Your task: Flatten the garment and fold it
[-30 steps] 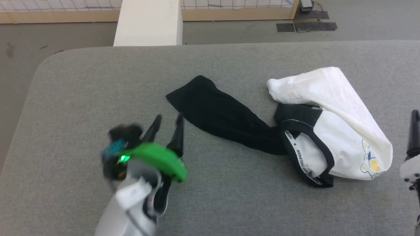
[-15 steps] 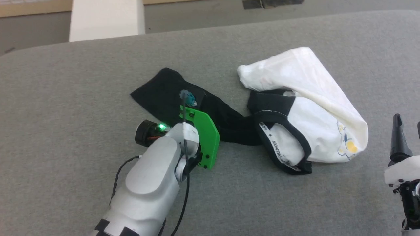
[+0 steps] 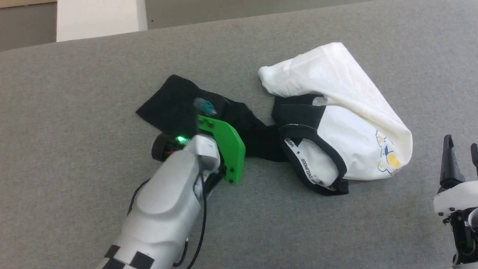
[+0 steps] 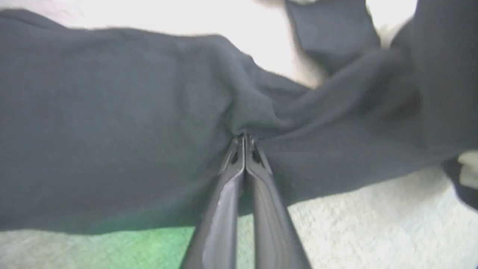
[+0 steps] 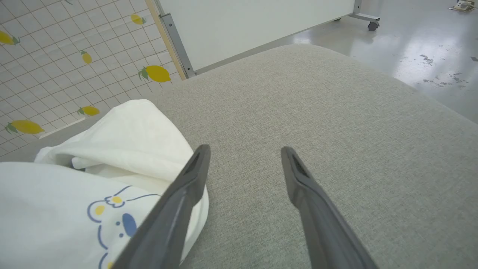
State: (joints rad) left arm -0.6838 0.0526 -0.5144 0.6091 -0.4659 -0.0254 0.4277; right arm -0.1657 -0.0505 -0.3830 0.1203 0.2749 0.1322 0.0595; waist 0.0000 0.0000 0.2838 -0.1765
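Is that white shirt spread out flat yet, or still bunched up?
Bunched up. The shirt lies heaped over itself on the grey table, one black sleeve trailing sideways, pinched in the left pincer.

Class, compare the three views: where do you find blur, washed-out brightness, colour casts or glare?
Left wrist view: soft focus on the garment's black sleeve around the shut left pincer; the table beyond washes out to white, with a green tint at the bottom. Right wrist view: sharp, with glare on the shiny floor. Head view: evenly lit, a green light glowing on the left wrist.
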